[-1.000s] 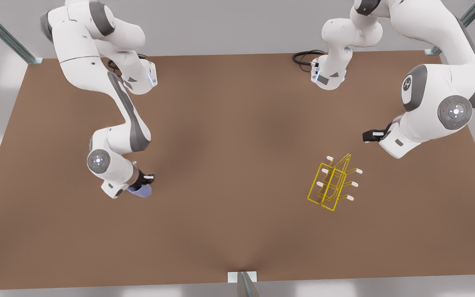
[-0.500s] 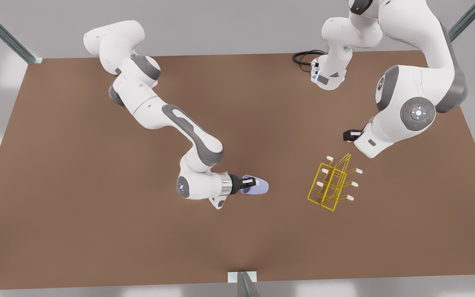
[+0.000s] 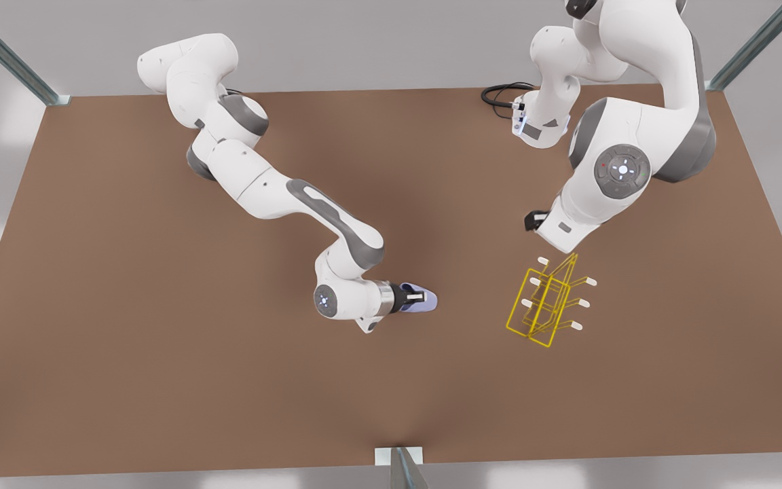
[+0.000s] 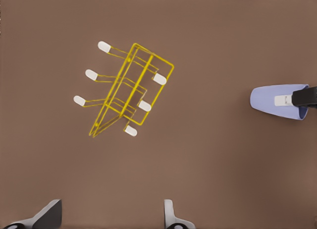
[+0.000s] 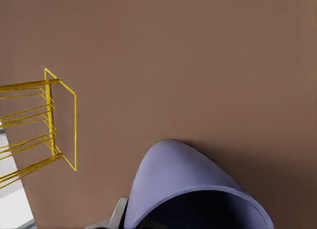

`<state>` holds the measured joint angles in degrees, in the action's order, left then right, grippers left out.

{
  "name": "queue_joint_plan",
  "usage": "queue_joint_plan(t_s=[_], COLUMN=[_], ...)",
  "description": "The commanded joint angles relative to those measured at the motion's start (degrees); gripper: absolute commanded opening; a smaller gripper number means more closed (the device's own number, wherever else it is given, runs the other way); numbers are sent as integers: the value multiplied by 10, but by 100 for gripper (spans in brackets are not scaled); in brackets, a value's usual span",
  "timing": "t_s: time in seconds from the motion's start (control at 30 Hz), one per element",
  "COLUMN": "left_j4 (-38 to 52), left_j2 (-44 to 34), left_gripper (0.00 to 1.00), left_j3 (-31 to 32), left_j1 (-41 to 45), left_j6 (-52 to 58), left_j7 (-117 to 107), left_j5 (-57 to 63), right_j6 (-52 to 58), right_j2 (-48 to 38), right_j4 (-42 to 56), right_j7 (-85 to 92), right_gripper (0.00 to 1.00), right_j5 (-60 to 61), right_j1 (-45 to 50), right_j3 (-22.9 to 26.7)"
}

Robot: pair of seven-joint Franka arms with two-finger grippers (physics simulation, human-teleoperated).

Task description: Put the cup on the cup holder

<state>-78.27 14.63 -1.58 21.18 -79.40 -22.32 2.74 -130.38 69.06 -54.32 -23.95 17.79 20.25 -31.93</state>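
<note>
Brown surface point(image 3: 160, 380): right gripper point(image 3: 417, 297) jaws clamping lavender-blue tapered cup point(image 3: 425, 302), lying horizontal, facing yellow wire cup holder point(image 3: 548, 302) nearby. Left gripper point(image 4: 111, 216) hovering above holder, jaws parted, moving toward cup.

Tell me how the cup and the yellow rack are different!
The cup is solid lavender-blue; the cup holder is thin yellow wire with white-tipped prongs. The cup is smaller than the holder. The right hand holds the cup on its side, while the holder stands alone on the table, the open left hand above it.
</note>
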Motion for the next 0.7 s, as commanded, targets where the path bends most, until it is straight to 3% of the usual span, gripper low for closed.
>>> queue_joint_plan(t_s=[0.0, 0.13, 0.23, 0.27, 0.43, 0.5, 0.57, 0.63, 0.67], left_j4=[0, -7, -11, -11, -16, -21, -60, -58, -51], left_j2=[0, -2, -2, -2, -2, -2, 16, 65, 103], left_gripper=[100, 100, 100, 100, 100, 100, 100, 100, 100], left_j3=[0, 0, 0, 0, 0, 0, 1, 1, 1], left_j1=[0, 0, 0, 0, 0, 0, 46, 88, 105], left_j6=[-8, -14, -20, -20, -25, -30, -129, -196, -226], left_j7=[-102, -101, -101, -101, -102, -103, -378, -605, -741], left_j5=[1, 2, 2, 2, 2, 2, -16, -26, -24], right_j6=[-14, 2, 79, 159, 162, 254, 344, 355, 432], right_j2=[-3, -28, -39, -39, -59, -183, -330, -458, -467], right_j4=[-1, -39, -69, -67, -4, -32, -95, -174, -165], right_j7=[-55, -27, 18, 72, 72, 155, 239, 238, 240], right_gripper=[100, 100, 100, 100, 100, 100, 100, 100, 100], right_j5=[-1, -34, -47, -45, 12, 13, 1, -101, -122], right_j1=[-6, -29, -40, -47, -64, -109, -130, -166, -195], right_j3=[0, 0, 0, 1, 6, 136, 292, 303, 302])
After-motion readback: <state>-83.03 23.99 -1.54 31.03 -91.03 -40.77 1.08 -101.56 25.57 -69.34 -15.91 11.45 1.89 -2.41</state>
